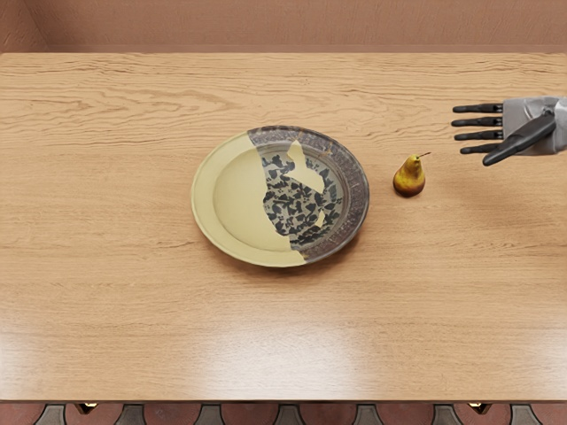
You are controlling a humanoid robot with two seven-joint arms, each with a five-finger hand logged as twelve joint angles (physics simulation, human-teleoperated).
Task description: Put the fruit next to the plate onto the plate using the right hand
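**A:** Where is the fruit?

**B:** The pear stands upright on the wooden table, just to the right of the plate. It does not touch the plate; a narrow strip of bare wood shows between the two. The pear is yellow-brown with a reddish blush low down, and its thin stem points up and to the right.

**A:** And the plate?

**B:** The plate lies flat near the middle of the table. Its left part is plain pale yellow. Its right part has a grey-brown patterned rim and a dark leaf-like print on a light ground. The pear is off it, on the wood.

**A:** What about the hand?

**B:** The right hand comes in from the right edge of the picture. It is to the right of the pear, a little farther back on the table and apart from it. Its four dark fingers are stretched out straight toward the left, with gaps between them. The thumb slants down and left beneath them. The hand is spread wide and holds nothing. The palm and wrist are grey.

**A:** Is it resting on the table?

**B:** I cannot tell its height above the wood from this view.

**A:** What lies around the table?

**B:** A reddish-brown wall runs behind the far edge. A strip of tiled floor shows below the near edge.
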